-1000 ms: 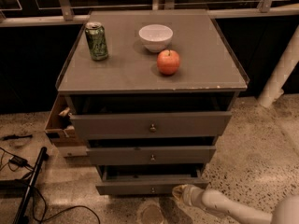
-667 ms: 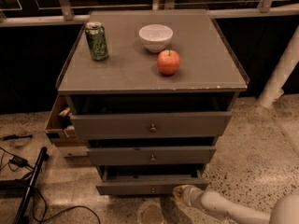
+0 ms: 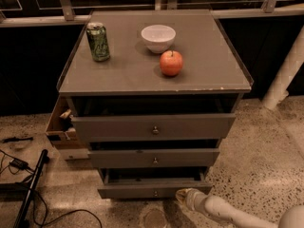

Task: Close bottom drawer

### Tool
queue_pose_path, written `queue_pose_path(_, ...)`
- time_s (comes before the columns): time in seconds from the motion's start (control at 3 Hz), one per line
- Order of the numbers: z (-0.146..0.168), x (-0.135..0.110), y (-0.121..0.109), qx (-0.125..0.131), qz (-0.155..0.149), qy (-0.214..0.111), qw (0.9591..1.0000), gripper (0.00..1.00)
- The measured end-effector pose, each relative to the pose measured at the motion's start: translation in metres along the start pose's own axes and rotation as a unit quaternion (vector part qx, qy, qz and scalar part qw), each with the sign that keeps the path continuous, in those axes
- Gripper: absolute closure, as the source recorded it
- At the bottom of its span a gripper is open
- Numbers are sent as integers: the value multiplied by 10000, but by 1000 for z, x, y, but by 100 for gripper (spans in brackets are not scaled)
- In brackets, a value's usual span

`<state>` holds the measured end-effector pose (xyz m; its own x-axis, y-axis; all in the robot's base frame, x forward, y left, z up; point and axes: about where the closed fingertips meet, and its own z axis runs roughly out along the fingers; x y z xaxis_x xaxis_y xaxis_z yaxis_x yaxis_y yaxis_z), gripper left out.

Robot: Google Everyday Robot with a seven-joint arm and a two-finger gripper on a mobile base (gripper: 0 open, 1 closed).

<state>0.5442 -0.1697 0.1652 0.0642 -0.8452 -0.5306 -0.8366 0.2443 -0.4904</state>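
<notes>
The bottom drawer [image 3: 147, 190] is the narrowest grey front, lowest of three, with a small round knob [image 3: 155, 193]. It stands pulled out a little, with a dark gap above its front. My gripper [image 3: 184, 196] is low near the floor, at the drawer front's right end, on a white arm [image 3: 228, 212] that comes in from the lower right. It sits just in front of and slightly below the drawer's right corner.
The cabinet top [image 3: 114, 75] holds a green can [image 3: 98, 42], a white bowl [image 3: 158, 37] and a red apple [image 3: 171, 63]. The top drawer [image 3: 153, 126] and middle drawer [image 3: 154, 157] are also partly out. A cardboard box [image 3: 59, 127] and cables [image 3: 19, 175] lie left.
My gripper has barely moved and is still near the bottom drawer's right corner. The drawer and the things on top have not moved.
</notes>
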Motion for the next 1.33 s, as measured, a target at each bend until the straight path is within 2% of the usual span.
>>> queue_pose_path(1.33, 23, -4, -34, 562, -100, -58, 9984, 100)
